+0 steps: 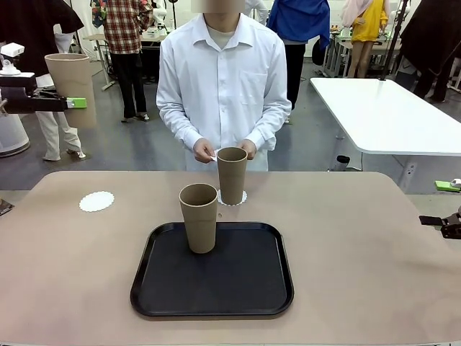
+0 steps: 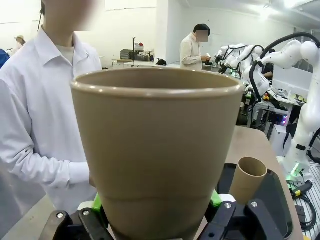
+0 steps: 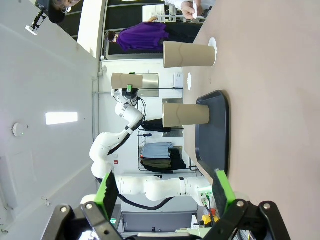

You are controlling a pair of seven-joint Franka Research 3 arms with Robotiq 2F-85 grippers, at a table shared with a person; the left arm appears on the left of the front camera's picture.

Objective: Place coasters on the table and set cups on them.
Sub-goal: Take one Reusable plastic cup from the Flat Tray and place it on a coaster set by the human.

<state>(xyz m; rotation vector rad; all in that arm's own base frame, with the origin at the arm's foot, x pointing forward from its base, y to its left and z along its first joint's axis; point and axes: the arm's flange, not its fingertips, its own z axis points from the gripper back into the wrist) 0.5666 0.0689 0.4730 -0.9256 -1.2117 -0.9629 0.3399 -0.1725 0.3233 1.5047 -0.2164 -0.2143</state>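
Clearly, the left gripper (image 1: 72, 103) is clamped on the raised cup (image 1: 70, 76), up in the air by the left far corner of the table (image 1: 374, 274). In the left wrist view its green pads (image 2: 215, 198) press the cup's lower wall from both sides. The right wrist view shows the right gripper (image 3: 165, 200) with fingers spread and nothing between them. The wider front view lays out the rest. A second cup (image 1: 232, 175) stands on a coaster (image 1: 244, 197) at the far edge, a bare coaster (image 1: 96, 201) lies toward the left far corner, and a third cup (image 1: 199, 216) stands in the black tray (image 1: 245, 288).
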